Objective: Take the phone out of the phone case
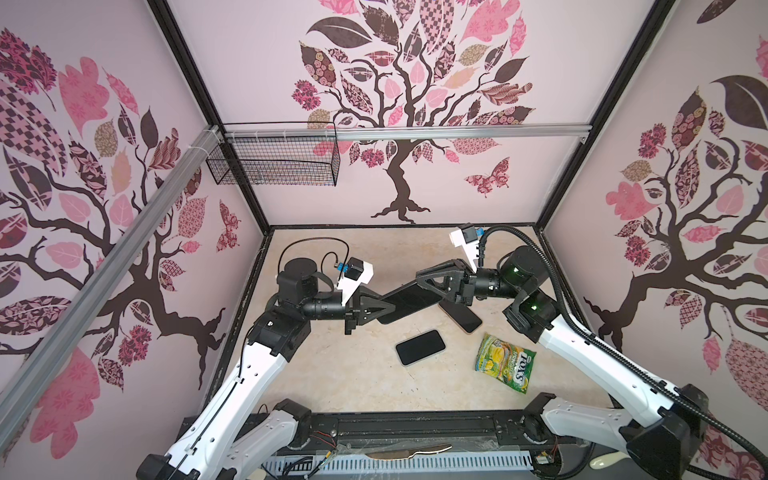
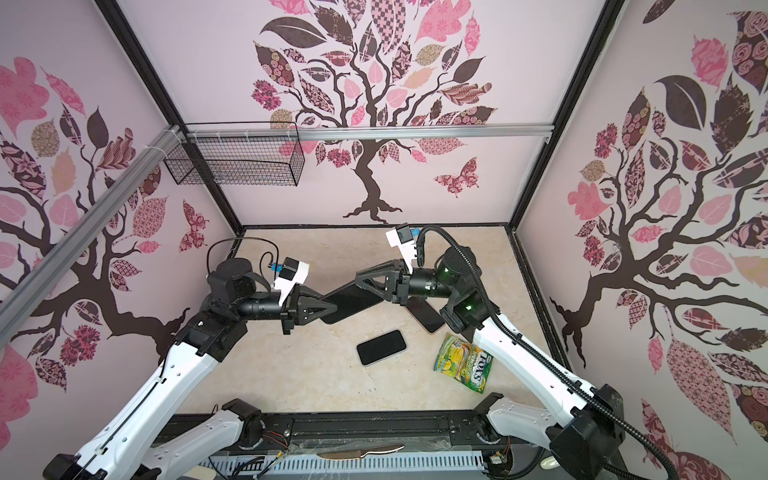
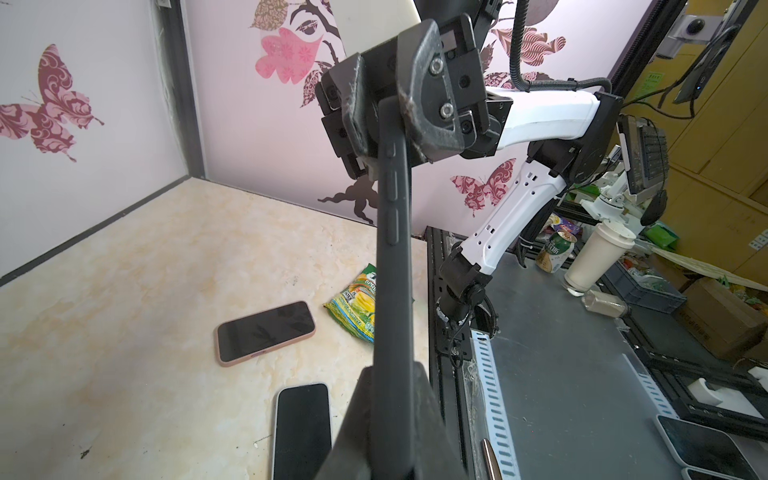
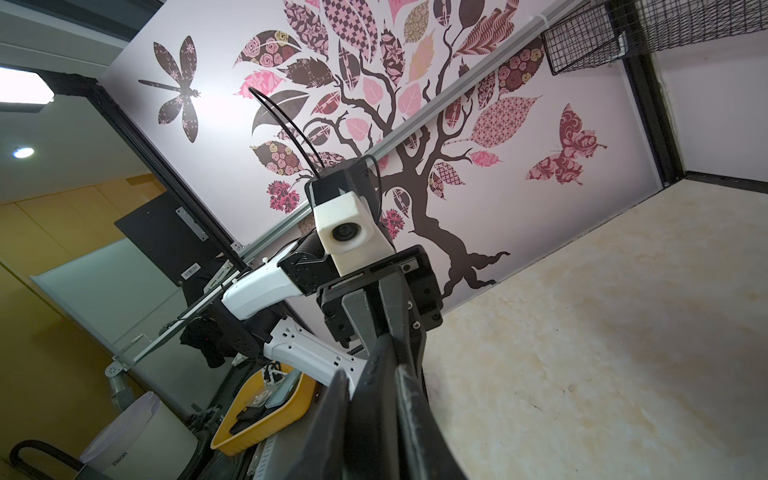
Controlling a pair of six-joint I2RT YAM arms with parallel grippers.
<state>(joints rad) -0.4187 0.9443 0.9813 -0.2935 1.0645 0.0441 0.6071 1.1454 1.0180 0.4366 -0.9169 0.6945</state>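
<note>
Left claw (image 1: 384, 308) is clamped on one short end of the dark phone case (image 1: 409, 301). In the left wrist view both fingers close flat on the case's (image 3: 392, 270) faces. Right claw (image 1: 420, 277) is closed on the opposite end; the left wrist view shows its (image 3: 386, 108) two fingers pressed to either side of the case edge.

The case spans the gap between the claws and is held in the air clear of the desk (image 1: 332, 374). The end at the right claw sits higher and farther from the robot base. The wrist views see it edge-on, side buttons showing. I can't tell from any view whether the case is loaded or empty. Both top views show the same hold: left claw (image 2: 334, 309), right claw (image 2: 359, 277), case (image 2: 353, 301).

- Directly below the right claw: pink-cased phone (image 1: 463, 319) flat on the desk, screen up, partly hidden by the claw in both top views and clear in the left wrist view (image 3: 266, 332).
- Below the case's span, base side of both claws: pale-rimmed phone (image 1: 420, 347), flat, screen up, apart from the pink-cased one.
- Base side of the right claw, past the pink-cased phone: green and yellow snack bag (image 1: 505, 365), lying flat by the right arm.
- Well above and beyond the left claw: black wire basket (image 1: 274, 162) hung on the wall rail.
</note>
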